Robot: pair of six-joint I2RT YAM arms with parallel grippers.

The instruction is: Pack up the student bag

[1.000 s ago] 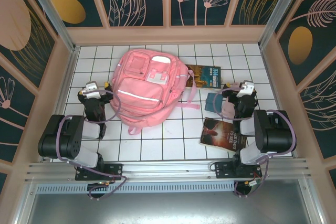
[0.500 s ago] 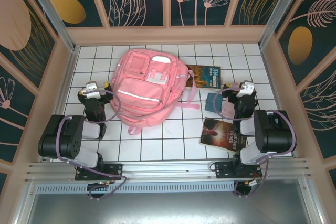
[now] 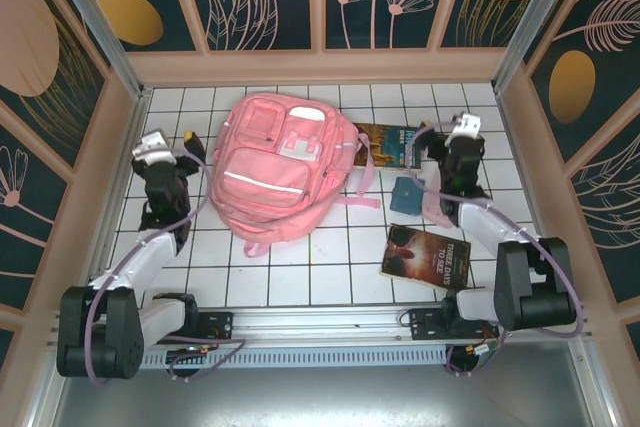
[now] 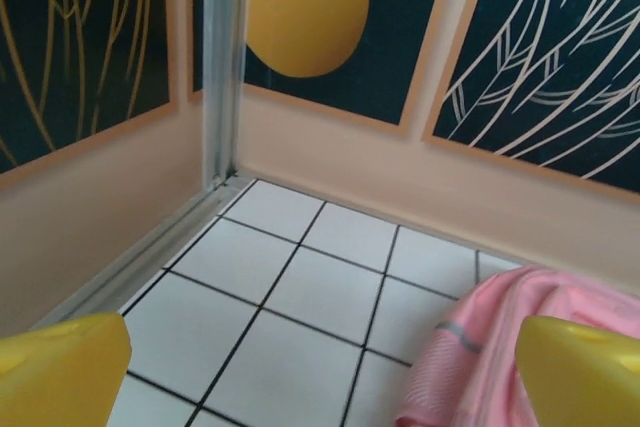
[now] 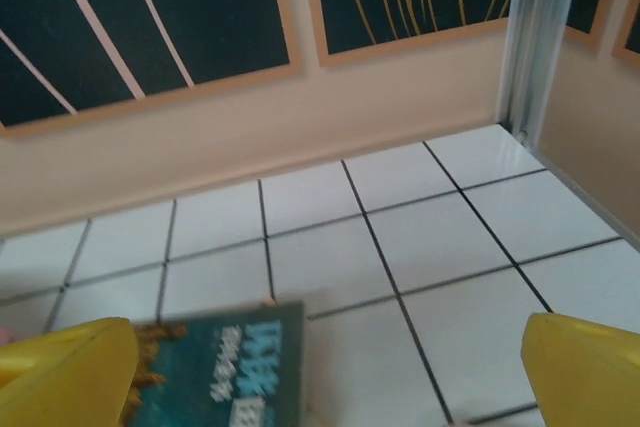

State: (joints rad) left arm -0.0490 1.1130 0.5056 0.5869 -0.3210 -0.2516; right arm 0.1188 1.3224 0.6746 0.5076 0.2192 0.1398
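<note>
Jaws on both grippers stand wide apart and hold nothing. The left gripper (image 4: pixel 320 372) hangs over white tiles (image 4: pixel 300 287) near the left wall (image 4: pixel 90 217), just beside the student bag (image 3: pixel 285 172). The pink bag lies flat on the table (image 3: pixel 330 277), pockets up, toward the back. The right gripper (image 5: pixel 325 372) hangs at the far right, close to a teal book (image 3: pixel 392 144). A dark book (image 3: pixel 428 257) lies nearer the front, right of the bag.
</note>
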